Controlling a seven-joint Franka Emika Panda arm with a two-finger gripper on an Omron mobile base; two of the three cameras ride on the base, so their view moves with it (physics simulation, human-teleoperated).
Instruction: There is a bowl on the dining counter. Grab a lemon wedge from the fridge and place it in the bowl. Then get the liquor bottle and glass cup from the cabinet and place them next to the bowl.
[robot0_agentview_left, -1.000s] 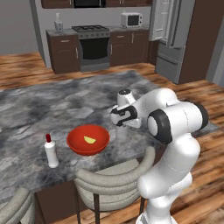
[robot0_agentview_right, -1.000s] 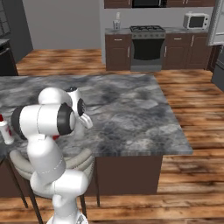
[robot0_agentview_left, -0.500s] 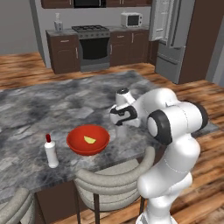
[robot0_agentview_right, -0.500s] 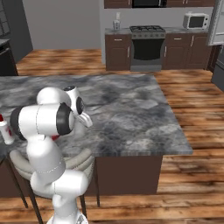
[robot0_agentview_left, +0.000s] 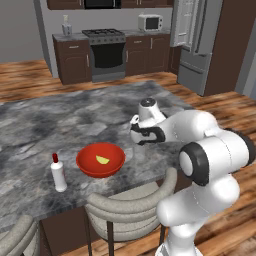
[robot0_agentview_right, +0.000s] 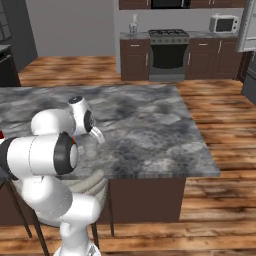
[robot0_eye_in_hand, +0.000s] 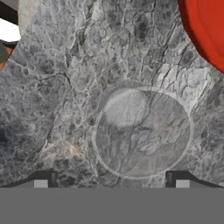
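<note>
A red bowl (robot0_agentview_left: 100, 160) stands on the grey marble dining counter (robot0_agentview_left: 45, 125) with a yellow lemon wedge (robot0_agentview_left: 102, 160) inside it. Left of the bowl stands the white liquor bottle (robot0_agentview_left: 58, 173) with a red cap. My gripper (robot0_agentview_left: 137, 134) hangs over the counter just right of the bowl, pointing down. In the hand view the clear glass cup (robot0_eye_in_hand: 142, 131) stands upright on the marble directly under my gripper (robot0_eye_in_hand: 110, 183). The fingertips (robot0_eye_in_hand: 43, 181) are spread wide, apart from the cup, and the bowl's rim (robot0_eye_in_hand: 203, 35) shows at the top right.
Grey padded chairs (robot0_agentview_left: 125, 212) are tucked under the counter's near edge below my arm. Across the wooden floor are a stove (robot0_agentview_left: 106, 50), dark cabinets, a microwave (robot0_agentview_left: 150, 22) and the fridge (robot0_agentview_left: 197, 45) with its door open.
The jaws have opened wide over the glass cup, which now stands free on the counter. The arm has shifted, its elbow now lower.
</note>
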